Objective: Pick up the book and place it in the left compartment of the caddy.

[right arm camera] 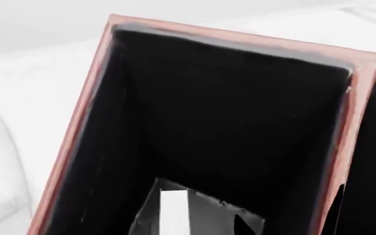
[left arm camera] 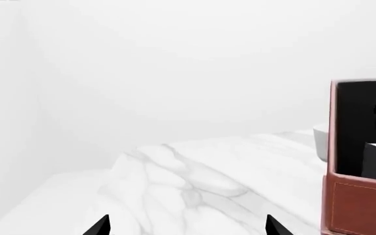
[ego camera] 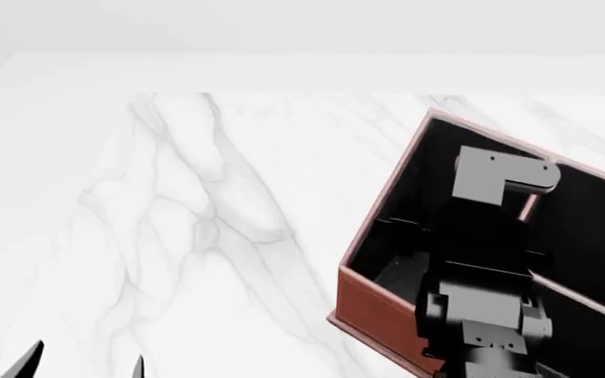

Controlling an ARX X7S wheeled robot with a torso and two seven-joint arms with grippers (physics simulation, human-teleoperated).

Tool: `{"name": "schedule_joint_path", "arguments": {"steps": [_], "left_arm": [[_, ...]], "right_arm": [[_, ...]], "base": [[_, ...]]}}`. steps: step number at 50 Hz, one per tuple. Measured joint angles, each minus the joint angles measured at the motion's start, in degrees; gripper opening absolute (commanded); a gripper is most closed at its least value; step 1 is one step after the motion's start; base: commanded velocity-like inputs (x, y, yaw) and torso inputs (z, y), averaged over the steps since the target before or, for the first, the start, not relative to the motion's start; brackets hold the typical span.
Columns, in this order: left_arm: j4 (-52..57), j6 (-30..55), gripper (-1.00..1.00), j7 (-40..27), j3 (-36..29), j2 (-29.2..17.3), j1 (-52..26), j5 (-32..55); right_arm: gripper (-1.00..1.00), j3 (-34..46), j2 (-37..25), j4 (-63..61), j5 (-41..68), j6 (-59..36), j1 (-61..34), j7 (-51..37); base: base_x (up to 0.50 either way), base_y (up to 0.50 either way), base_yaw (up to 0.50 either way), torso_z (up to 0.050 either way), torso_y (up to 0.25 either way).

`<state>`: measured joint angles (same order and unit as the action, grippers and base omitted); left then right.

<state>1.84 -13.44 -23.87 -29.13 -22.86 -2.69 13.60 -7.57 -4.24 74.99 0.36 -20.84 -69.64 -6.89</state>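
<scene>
Right arm reached down into the caddy on the marble table.
The table (ego camera: 176, 220) bore the caddy (ego camera: 371, 303); the book (right arm camera: 174, 213) stood in its left compartment (right arm camera: 227, 122). Right claw's grip: cannot tell. Left claw (left arm camera: 186, 226) spread wide, empty.

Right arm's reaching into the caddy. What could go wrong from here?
The book shows only as a pale edge inside the left compartment; grip unclear, so releasing could leave it leaning on a wall. Lifting out, the right arm might catch the caddy rim and drag it.
</scene>
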Motion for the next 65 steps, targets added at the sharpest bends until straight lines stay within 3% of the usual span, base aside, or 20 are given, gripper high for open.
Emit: {"name": "schedule_joint_path", "arguments": {"steps": [42, 65], "left_arm": [[2.62, 1.98, 1.00, -0.55, -0.33, -0.96, -0.16, 0.75], [1.33, 0.70, 1.00, -0.62, -0.59, -0.78, -0.14, 0.25]], "right_arm": [[1.00, 4.98, 0.88, -0.43, -0.69, 15.82, 0.45, 2.23], [1.00, 9.15, 0.91, -41.08, -2.98, 5.28, 20.81, -0.45]], "base": [[0.00, 0.00, 0.00, 0.000, 0.000], [0.00, 0.00, 0.00, 0.000, 0.000]]}}
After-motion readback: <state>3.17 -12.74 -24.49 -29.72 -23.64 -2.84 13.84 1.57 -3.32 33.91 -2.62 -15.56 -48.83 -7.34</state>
